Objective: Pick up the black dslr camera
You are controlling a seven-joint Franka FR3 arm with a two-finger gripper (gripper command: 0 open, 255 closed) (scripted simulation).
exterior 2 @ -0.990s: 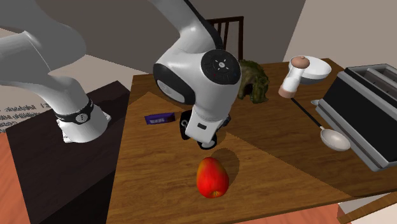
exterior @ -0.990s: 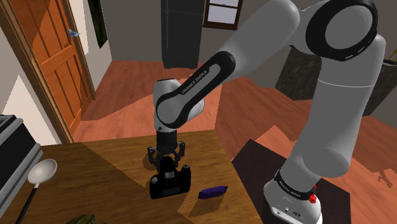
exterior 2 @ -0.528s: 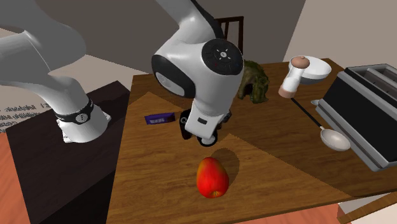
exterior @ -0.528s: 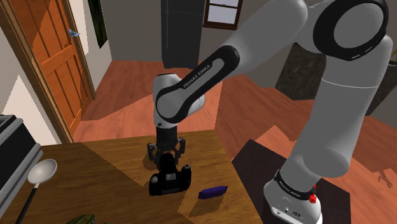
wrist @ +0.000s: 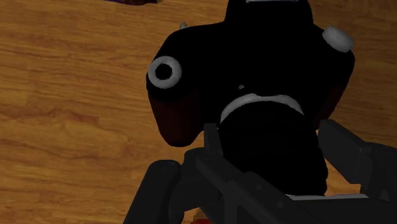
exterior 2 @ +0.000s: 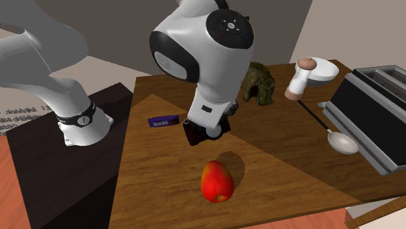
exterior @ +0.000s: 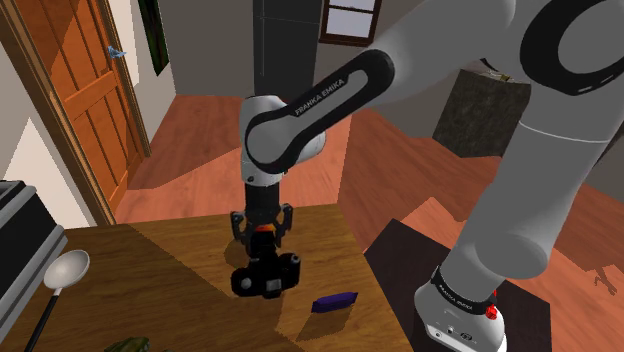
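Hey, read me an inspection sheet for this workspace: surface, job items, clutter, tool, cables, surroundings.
Surface: wooden table, with a lighter band running across it.
Job's things: black camera, lens clasped between the tool's fingers in the wrist view. It is off the table.
Clutter: red fruit, purple bar, spoon, grey appliance, white grinder, white bowl, green mossy lump.
Grippers: tool pointing down, shut on the camera.
Cables: nothing seen.
Surroundings: orange door, wooden floor, window.
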